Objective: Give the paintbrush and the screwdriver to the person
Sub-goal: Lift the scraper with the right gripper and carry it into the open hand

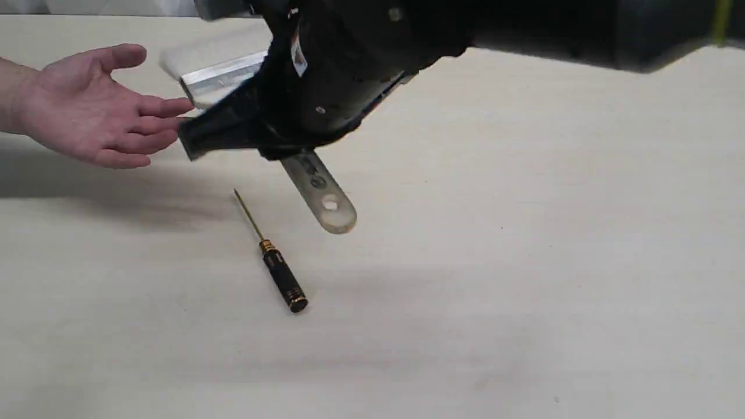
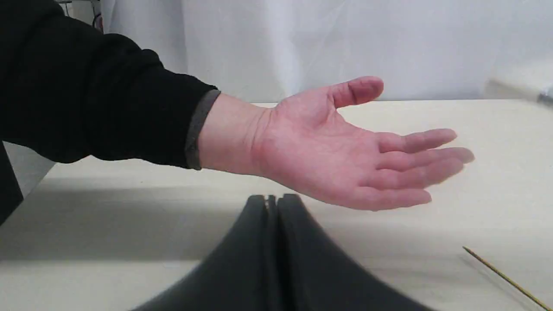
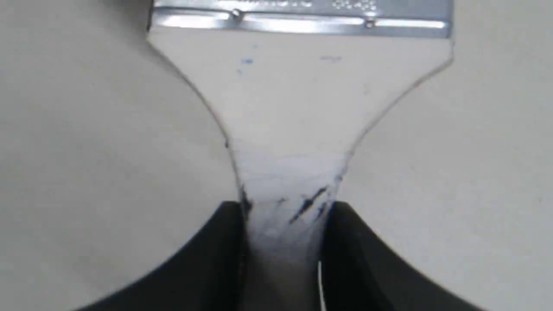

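My right tool [image 3: 287, 211] is clamped on the paintbrush [image 3: 298, 99] handle, bristles near the person's hand [image 1: 87, 110]. Left tool [image 2: 272, 199] pressed together, empty. Screwdriver [image 1: 279, 273] flat on worktop [image 1: 524, 262]

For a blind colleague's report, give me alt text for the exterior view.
A robot claw holds a wide paintbrush by its handle, bristles toward a person's open hand on the left. A slim black-and-gold screwdriver lies on the pale table nearby.

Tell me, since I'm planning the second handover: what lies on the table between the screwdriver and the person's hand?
Nothing: the exterior view shows bare, shadowed table between the screwdriver and the hand.
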`<state>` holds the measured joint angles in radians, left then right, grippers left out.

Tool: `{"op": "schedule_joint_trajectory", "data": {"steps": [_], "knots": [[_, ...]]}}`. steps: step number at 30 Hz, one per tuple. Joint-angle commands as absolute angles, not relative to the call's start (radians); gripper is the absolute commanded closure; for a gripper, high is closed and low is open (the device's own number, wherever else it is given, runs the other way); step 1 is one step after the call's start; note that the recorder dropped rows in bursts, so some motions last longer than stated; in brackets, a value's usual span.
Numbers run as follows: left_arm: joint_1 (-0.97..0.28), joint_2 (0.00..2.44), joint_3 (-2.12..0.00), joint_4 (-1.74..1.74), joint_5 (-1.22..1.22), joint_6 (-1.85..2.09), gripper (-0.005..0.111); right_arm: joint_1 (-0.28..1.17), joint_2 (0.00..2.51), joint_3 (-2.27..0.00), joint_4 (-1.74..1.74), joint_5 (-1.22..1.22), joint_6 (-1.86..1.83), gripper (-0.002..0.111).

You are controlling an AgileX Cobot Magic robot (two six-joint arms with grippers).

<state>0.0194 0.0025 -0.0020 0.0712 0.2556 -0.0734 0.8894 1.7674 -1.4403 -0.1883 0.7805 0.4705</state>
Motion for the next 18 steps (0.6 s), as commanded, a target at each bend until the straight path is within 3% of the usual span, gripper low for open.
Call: {"op": "schedule_joint_trajectory", "data": {"steps": [1, 8, 18], "knots": [[0.011, 0.000, 0.000, 0.069, 0.249, -0.075, 0.107, 0.903, 1.717, -1.442, -0.200, 0.619, 0.457, 0.104], [0.011, 0.000, 0.000, 0.069, 0.249, -0.075, 0.107, 0.932, 1.796, -1.472, -0.197, 0.225, 0.457, 0.104], [0.011, 0.000, 0.000, 0.069, 0.249, -0.075, 0.107, 0.933, 2.095, -1.724, -0.200, 0.278, 0.456, 0.102]]}}
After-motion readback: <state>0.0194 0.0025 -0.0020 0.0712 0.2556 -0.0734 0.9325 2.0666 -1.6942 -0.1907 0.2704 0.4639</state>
